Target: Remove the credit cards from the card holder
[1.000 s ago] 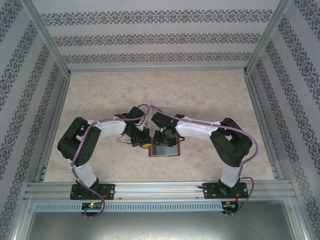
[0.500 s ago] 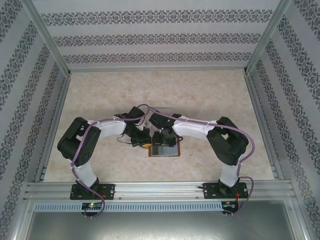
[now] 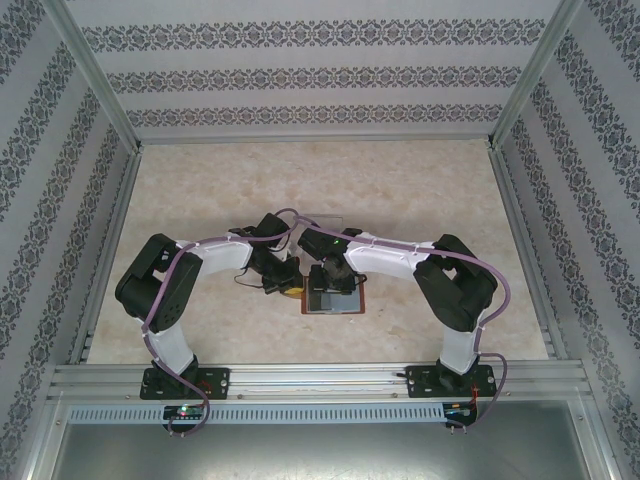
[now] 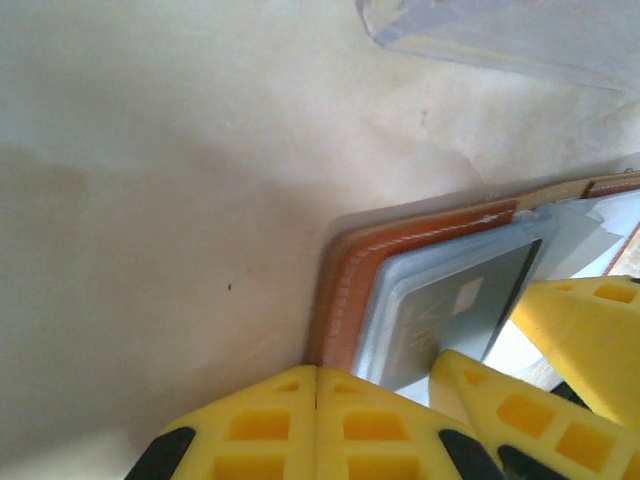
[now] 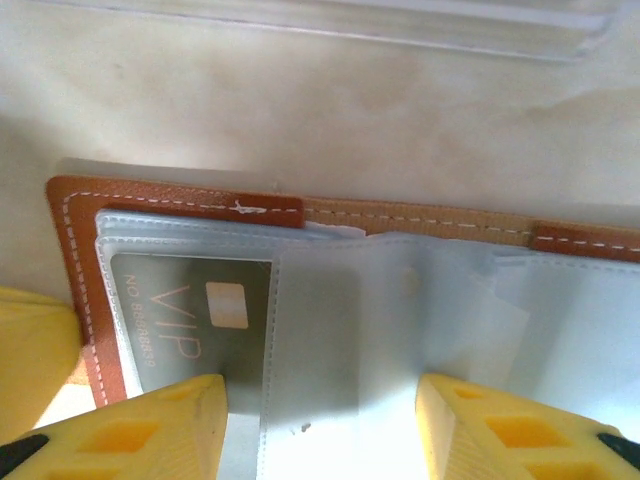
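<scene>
Right wrist view: the right gripper (image 5: pixel 320 390), jaws spread, straddles the pale sleeves (image 5: pixel 420 330) of the card holder (image 5: pixel 75 250), lying open near the centre of the table (image 3: pixel 300 190), a grey VIP credit card (image 5: pixel 170 320) tucked in its left pocket. The left gripper (image 4: pixel 316 375), jaws pressed together, sits at the holder's left edge.

The card holder (image 5: pixel 75 250) is reddish-brown leather with pale stitching along its edge, and its inner pockets are a cloudy grey-blue. The credit card (image 5: pixel 170 300) under one pocket is dark grey-olive, lettered "VIP" in peach beside a pale peach square. The left claw (image 4: pixel 316 400) and right claw (image 5: pixel 320 400) have bright yellow fingers with black patches. The desk (image 3: pixel 400 190) is cream, faintly marbled. The walls (image 3: pixel 320 70) are white, banded with grey-violet floral stripes. The tray (image 5: pixel 350 20) is colourless and clear. The left arm (image 3: pixel 215 255) and right arm (image 3: pixel 385 255) are white and black, each trailing a lilac cable.
</scene>
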Robot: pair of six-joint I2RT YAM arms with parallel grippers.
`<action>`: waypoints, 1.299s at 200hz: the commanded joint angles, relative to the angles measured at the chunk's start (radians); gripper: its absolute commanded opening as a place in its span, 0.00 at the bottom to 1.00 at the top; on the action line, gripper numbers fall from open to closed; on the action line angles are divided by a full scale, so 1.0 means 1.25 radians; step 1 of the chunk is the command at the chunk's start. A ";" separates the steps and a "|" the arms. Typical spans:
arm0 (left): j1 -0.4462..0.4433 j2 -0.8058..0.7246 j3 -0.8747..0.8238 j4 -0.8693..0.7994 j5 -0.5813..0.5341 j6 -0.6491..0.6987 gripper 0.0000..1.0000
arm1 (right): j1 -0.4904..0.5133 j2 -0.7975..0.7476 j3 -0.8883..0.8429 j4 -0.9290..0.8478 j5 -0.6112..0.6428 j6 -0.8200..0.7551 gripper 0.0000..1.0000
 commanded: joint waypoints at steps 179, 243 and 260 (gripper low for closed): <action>0.006 0.018 0.026 0.003 0.002 -0.005 0.01 | 0.009 -0.038 0.054 -0.180 0.131 -0.027 0.46; 0.006 -0.004 0.030 -0.003 -0.003 -0.006 0.02 | 0.010 -0.060 0.042 -0.120 0.047 -0.023 0.11; 0.003 -0.018 0.034 -0.010 -0.002 -0.004 0.02 | 0.009 -0.060 0.041 -0.090 0.010 -0.016 0.08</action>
